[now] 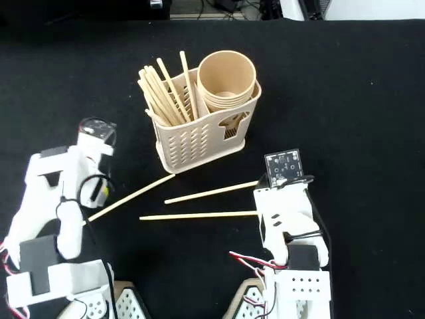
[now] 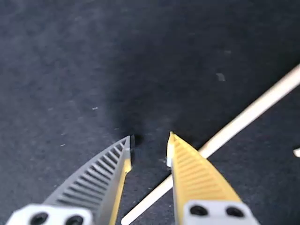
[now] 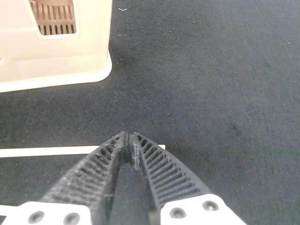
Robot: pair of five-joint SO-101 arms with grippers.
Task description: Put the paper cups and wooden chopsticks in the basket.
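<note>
I am logging the basket point(image 1: 199, 139) standing mid-tabletop point(image 1: 345, 100), holding stacked cups point(image 1: 226, 76) and a bunch of chopsticks point(image 1: 163, 90). Three loose chopsticks point(image 1: 198, 215) are lying in front of it, between the arms. My left hand point(image 2: 149, 140) is sitting narrowly parted beside one stick point(image 2: 248, 115); my right hand point(image 3: 129, 140) is resting pinched closed over the end of another stick point(image 3: 47, 151).

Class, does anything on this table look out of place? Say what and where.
Yes. Three chopsticks lie loose on the table in front of the basket, at different angles: left chopstick, upper chopstick, lower chopstick. The rest stand in the basket beside the paper cups.
</note>
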